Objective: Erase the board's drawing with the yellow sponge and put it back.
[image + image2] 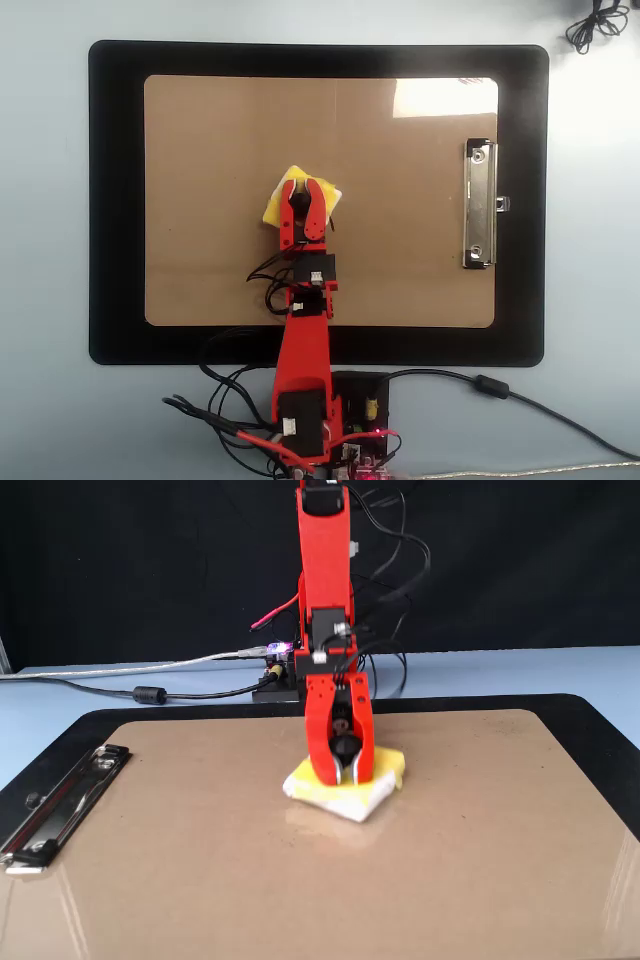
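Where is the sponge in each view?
Overhead view: the sponge lies left of centre on the board, partly under the end effector.
Fixed view: the sponge sits near the middle, the end effector closed on its knob.
Shared landmark: the clip, right overhead, lower left in the fixed view.

One board (pixel 230 140), one sponge (pixel 278 203), one mat (pixel 115 200)

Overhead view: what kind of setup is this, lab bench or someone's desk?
Likely a hobby desk setup: a pale blue table with a black mat, loose cables, and the gripper closed on the yellow sponge on the board.
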`<state>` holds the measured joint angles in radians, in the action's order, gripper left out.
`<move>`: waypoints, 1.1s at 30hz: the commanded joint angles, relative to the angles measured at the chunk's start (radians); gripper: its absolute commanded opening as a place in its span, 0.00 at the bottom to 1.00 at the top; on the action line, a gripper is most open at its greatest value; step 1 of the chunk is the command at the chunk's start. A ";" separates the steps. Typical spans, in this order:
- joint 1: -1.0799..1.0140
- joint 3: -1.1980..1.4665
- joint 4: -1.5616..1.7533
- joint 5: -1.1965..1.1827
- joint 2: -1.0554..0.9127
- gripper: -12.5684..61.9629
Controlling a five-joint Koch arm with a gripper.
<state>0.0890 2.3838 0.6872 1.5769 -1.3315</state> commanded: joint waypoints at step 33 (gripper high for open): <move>-0.288 0.407 0.064 -0.012 -0.353 0.06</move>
<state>-0.1871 2.8133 0.7394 1.5585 -1.6828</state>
